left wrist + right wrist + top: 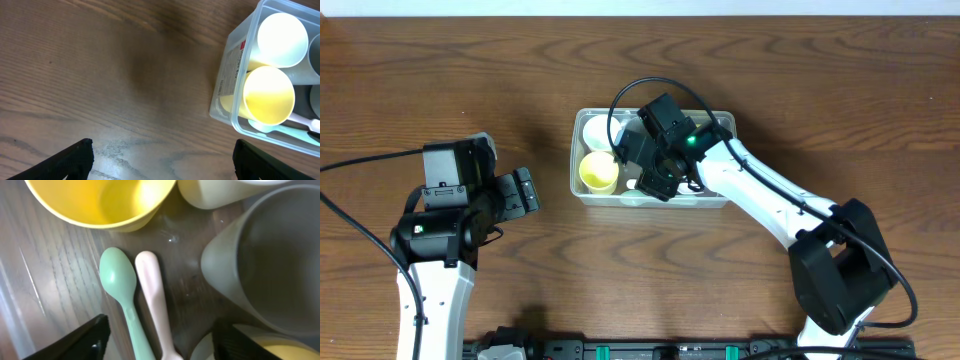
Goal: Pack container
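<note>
The clear plastic container stands at the table's middle. It holds a white cup, a yellow cup, a grey cup, a green spoon and a pale pink spoon. My right gripper is open inside the container, its fingers straddling the two spoons' handles without gripping them. My left gripper is open and empty over bare wood, left of the container; its fingers show at the bottom of the left wrist view, with the yellow cup and white cup at the right.
A second yellow-and-white dish peeks in at the right wrist view's lower edge. Black cables loop over the container's back. Dark fixtures line the table's front edge.
</note>
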Controlling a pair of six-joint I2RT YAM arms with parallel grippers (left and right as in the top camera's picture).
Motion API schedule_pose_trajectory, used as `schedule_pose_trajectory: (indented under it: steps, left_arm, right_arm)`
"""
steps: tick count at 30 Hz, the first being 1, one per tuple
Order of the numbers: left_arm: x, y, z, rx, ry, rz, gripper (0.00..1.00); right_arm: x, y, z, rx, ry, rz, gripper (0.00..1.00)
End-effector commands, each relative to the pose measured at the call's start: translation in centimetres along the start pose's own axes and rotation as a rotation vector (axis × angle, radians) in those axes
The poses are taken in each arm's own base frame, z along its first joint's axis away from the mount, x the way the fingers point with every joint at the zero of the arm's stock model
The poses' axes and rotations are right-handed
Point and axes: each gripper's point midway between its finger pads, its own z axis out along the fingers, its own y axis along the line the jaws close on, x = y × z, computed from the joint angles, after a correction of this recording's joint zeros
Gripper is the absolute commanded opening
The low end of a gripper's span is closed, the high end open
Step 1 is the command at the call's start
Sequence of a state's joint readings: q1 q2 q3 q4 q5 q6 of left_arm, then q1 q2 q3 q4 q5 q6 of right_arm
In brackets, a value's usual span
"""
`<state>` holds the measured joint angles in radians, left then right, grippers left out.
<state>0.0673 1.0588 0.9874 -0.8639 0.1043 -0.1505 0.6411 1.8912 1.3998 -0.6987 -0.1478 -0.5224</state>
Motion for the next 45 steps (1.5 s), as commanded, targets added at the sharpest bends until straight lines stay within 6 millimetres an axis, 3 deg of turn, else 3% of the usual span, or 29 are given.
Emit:
schedule_pose_trajectory:
  steps: [1,6,10,13,14,17,20,24,25,30,35,39,43,45]
  left_arm:
    - [0.5,0.3,0.4,-0.014,0.016,0.002,0.89]
    - [0.5,0.3,0.4,-0.014,0.015,0.002,0.89]
    - [0.1,0.2,0.5,-0.01,0.0,0.002,0.89]
    - [-0.4,0.1,1.0,-0.009,-0.007,0.002,0.9]
    - [-0.6,0.1,1.4,-0.009,-0.005,0.003,0.9]
    - [-1.3,0.0,3.4,-0.013,0.013,0.003,0.9]
    - [-1.9,0.0,5.5,-0.018,0.03,0.002,0.9]
    - [-1.8,0.2,7.6,-0.028,0.069,0.0,0.91]
    - [-1.5,0.1,7.8,-0.021,0.087,-0.002,0.98]
    - [-0.7,-0.5,7.0,0.014,0.11,0.023,0.98]
    - [-2.6,-1.3,3.2,0.054,-0.042,0.119,0.98]
    - [-3.8,-1.7,-0.8,0.072,-0.188,0.195,0.98]
    - [-3.2,-3.2,-3.7,0.162,-0.296,0.272,0.98]
    - [-2.3,-3.6,-4.3,0.198,-0.334,0.281,0.98]
  right_arm:
    - [-1.9,-3.6,-4.3,0.125,-0.09,0.103,0.71]
    - [0.3,-11.7,-10.7,0.393,-0.163,0.521,0.71]
    - [5.9,-16.9,-15.8,0.562,-0.236,0.986,0.72]
    - [10.7,-19.0,-17.5,0.609,-0.239,1.234,0.75]
    - [12.1,-19.5,-17.9,0.619,-0.23,1.284,0.8]
    - [15.9,-20.7,-18.8,0.641,-0.201,1.367,0.93]
    - [18.5,-21.7,-19.8,0.676,-0.172,1.364,0.95]
    - [20.7,-21.8,-21.3,0.703,-0.155,1.39,0.99]
    - [20.8,-21.7,-21.7,0.707,-0.159,1.393,0.99]
    - [20.4,-21.0,-23.5,0.73,-0.202,1.384,0.99]
    - [20.7,-18.7,-23.7,0.713,-0.219,1.398,0.99]
    - [21.8,-15.5,-22.6,0.714,-0.227,1.404,0.98]
    - [22.9,-11.4,-21.1,0.752,-0.269,1.388,0.96]
    - [23.0,-9.5,-20.2,0.756,-0.315,1.371,0.99]
